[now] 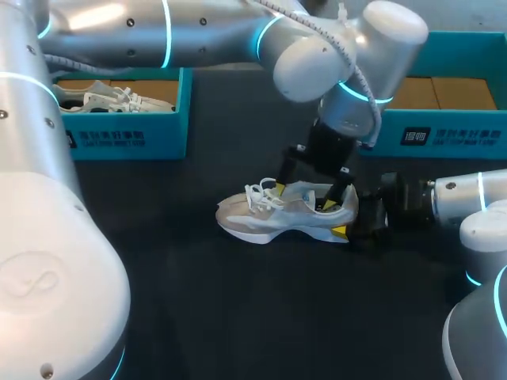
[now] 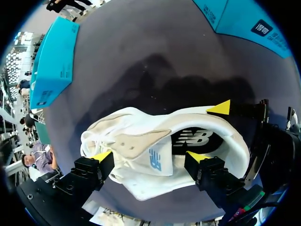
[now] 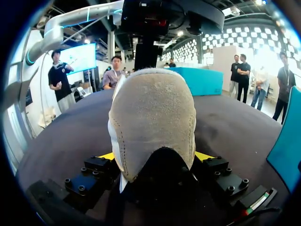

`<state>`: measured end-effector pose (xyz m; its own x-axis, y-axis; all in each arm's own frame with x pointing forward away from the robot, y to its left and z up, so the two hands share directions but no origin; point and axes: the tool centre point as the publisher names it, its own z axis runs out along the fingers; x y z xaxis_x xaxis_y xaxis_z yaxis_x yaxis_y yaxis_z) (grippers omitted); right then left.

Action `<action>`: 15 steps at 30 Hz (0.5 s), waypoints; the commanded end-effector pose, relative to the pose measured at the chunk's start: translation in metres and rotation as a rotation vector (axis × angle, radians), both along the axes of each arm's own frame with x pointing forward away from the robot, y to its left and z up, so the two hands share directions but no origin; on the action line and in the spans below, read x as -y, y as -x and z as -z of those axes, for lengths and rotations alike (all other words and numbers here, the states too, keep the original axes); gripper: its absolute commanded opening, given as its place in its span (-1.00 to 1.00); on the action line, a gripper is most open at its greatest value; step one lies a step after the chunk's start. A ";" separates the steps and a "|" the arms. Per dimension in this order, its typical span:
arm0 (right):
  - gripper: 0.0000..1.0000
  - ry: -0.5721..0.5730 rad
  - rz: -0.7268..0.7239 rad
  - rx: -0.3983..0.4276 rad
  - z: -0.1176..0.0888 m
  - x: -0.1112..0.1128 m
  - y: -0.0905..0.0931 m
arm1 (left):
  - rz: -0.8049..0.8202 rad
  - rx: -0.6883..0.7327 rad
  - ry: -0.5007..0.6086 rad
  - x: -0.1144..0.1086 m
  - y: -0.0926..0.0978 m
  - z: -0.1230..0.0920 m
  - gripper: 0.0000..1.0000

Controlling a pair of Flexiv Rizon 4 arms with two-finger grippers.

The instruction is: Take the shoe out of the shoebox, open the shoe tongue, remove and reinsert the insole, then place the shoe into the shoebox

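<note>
- Head view: the shoe (image 1: 277, 215) lies on its sole near the middle of the desk (image 1: 198, 301), toe toward the left edge, heel toward the right edge
- Same view: my left gripper (image 1: 305, 196) hangs over the shoe from above; one yellow tip is at the laces (image 1: 261, 194), the other down in the shoe's opening; the fingers are apart
- Same view: my right gripper (image 1: 348, 220) comes in low from the right edge and sits at the heel
- Same view: the far-left shoebox (image 1: 127, 138) holds a second shoe (image 1: 103, 99); the far-right shoebox (image 1: 444, 134) stands at the opposite far corner; both are well apart from the shoe
- Left wrist view: the white tongue (image 2: 153, 160) is folded out and lies between my left gripper's (image 2: 149, 156) spread fingers; I cannot tell whether either finger touches it; the dark insole (image 2: 195, 139) shows inside the opening; a yellow tip of the right gripper (image 2: 219, 108) rests at the heel
- Right wrist view: the grey suede heel of the shoe (image 3: 153, 117) stands upright between my right gripper's (image 3: 155, 157) fingers; both press its sides, clamped on it
</note>
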<state>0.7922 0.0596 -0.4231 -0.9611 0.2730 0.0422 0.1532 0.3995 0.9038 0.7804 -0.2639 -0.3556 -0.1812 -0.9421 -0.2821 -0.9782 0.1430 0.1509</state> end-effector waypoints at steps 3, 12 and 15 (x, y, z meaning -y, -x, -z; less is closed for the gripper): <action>-1.00 0.005 0.001 -0.001 -0.001 -0.001 0.000 | -0.010 0.013 -0.024 -0.013 0.005 -0.005 1.00; -1.00 0.005 0.001 -0.001 -0.001 -0.001 0.000 | -0.048 0.015 -0.038 -0.026 0.003 -0.004 1.00; -1.00 0.005 0.001 -0.001 -0.001 -0.001 0.000 | -0.059 0.016 -0.033 -0.030 0.002 -0.007 1.00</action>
